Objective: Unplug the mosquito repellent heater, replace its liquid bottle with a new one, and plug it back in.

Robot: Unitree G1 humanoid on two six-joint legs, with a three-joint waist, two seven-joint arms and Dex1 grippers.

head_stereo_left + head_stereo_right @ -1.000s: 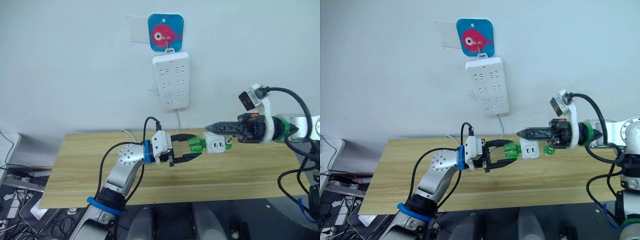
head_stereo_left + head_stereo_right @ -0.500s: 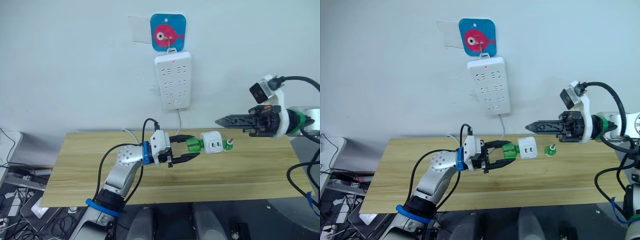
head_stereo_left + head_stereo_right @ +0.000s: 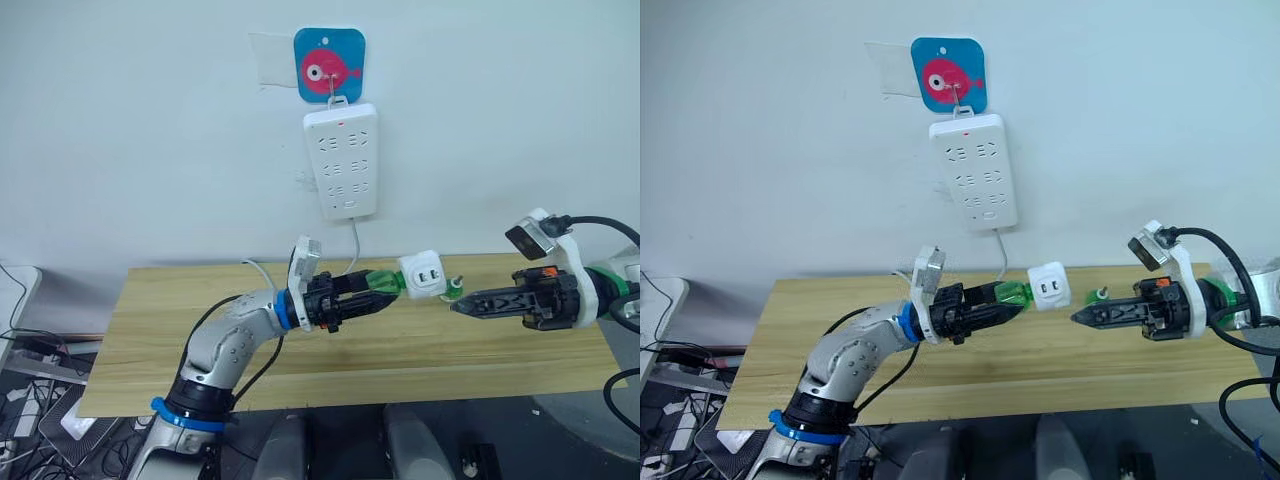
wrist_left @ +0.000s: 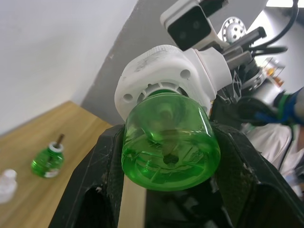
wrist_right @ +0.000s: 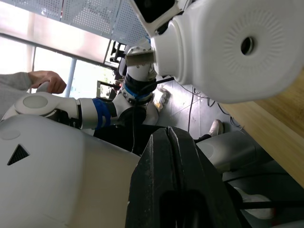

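plain pale wall (image 3: 150,130) behind a light wood table (image 3: 160,340). above table on the wall: blue square hook plate w/ pink fish (image 3: 330,64), white power strip (image 3: 341,162) hanging just below it, cord (image 3: 355,245) dropping twd table. left of table, lower down: tangle of cables (image 3: 35,405) on dark floor.

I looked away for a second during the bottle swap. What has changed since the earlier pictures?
The right gripper has shifted a little beside the mosquito repellent heater and is still shut. The left gripper has rolled its wrist and raised the heater a little, still clamped on the green bottle screwed into it. The spare green bottle stays on the table.
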